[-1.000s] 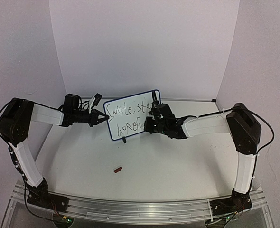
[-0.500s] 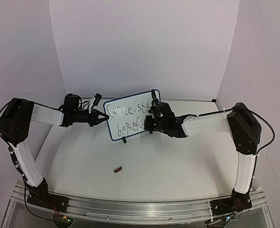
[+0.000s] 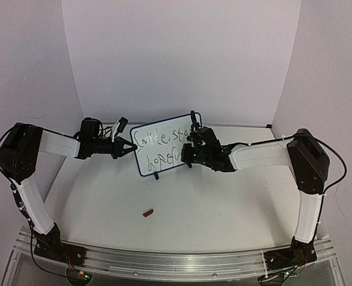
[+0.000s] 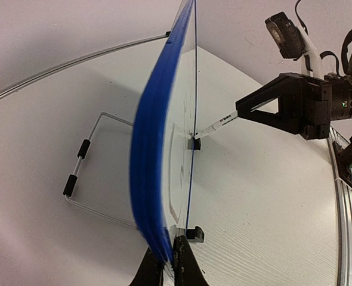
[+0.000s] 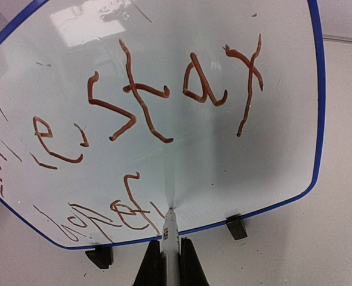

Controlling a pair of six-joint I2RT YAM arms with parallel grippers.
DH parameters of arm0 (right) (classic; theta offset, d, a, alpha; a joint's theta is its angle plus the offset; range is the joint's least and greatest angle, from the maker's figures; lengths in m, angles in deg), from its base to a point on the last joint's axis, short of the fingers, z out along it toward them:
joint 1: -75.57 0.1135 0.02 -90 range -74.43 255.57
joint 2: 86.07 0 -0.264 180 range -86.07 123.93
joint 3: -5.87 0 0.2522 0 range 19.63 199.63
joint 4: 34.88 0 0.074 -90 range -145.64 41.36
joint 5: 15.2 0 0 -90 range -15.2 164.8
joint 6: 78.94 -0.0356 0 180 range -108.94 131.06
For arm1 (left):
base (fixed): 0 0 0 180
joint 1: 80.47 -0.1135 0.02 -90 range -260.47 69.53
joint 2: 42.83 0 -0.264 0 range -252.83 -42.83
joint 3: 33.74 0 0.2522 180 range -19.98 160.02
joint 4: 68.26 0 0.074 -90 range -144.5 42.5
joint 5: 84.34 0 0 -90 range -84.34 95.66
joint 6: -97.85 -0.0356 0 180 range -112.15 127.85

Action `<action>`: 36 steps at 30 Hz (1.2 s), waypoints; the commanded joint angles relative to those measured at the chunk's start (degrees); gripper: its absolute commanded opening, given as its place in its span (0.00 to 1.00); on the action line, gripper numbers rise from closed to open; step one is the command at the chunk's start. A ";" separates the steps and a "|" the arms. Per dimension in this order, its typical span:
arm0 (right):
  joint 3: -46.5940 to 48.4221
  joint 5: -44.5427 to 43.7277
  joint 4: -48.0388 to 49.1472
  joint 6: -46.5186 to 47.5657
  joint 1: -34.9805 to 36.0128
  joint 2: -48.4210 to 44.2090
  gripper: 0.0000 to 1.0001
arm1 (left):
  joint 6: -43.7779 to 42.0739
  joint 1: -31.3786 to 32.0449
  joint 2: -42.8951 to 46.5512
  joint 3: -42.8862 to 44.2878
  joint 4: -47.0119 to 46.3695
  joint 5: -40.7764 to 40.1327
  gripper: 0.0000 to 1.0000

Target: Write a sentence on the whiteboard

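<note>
While the small, blue-framed white whiteboard stands on the white table between both arms, the left gripper pinches its frame edge. The right gripper clamps a white marker, its tip touching the board at the end of the lower line of the scrawled two-line sentence.

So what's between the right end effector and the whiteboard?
A white marker the right end effector grips, tip on the whiteboard; right wrist view shows it.
</note>
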 commanded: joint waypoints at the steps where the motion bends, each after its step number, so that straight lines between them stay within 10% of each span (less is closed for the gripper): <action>1: 1.83 -2.18 2.27 0.76 -0.27 -3.43 0.00 | -3.75 -0.01 -0.07 -0.58 3.00 -5.54 0.00; 36: -0.52 -0.51 0.07 -3.14 -0.24 -0.46 0.00 | -3.73 -0.08 0.00 -0.67 3.04 -5.54 0.00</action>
